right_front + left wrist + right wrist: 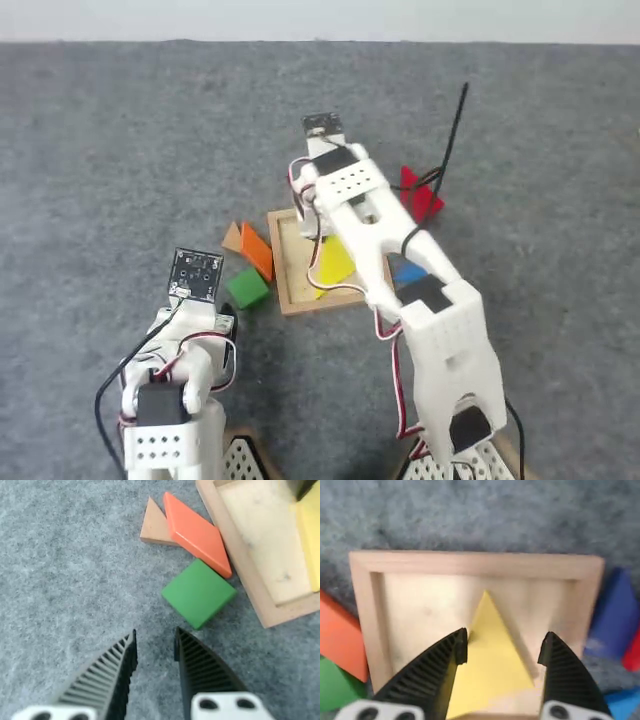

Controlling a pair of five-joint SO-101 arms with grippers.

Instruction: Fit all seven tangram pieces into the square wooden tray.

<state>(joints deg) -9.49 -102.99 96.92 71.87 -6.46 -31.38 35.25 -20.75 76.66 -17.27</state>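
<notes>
**Yellow triangle sits in the tray, both sets of fingers open**

From high up, two white arms stand on a grey fuzzy worktop [120, 150]. The right arm leans far out over the square wooden tray [291, 296]. The yellow triangle [336, 264] lies inside the tray, under that arm. A blue piece [408, 270] peeks out beside the arm, and a red piece [420, 195] lies farther out on the worktop. A black wire [452, 135] runs up past the red piece. The left arm is pulled back. In front of it lie the green square [247, 288], the orange piece [258, 250] and the tan triangle [232, 237], all outside the tray.

From the left wrist, the left fingers [129, 652] are a little apart and hold nothing. The green square [199, 593] lies just past their tips, flat on the worktop. Beyond it is the orange piece [196, 532], with one end resting on the tan triangle [154, 526]. The tray [237, 560] is off to the side of the fingers, and the green square almost touches its rim.

From the right wrist, the right fingers [452, 652] are spread wide. The yellow triangle [490, 665] lies flat in the tray [470, 562], right between the two fingers, its tip pointing away from them. I cannot tell if the fingers touch it. Outside one finger are the orange piece [337, 630] and the green square [335, 690]. Outside the other finger are the blue piece [615, 610] and the red piece [635, 650].
</notes>
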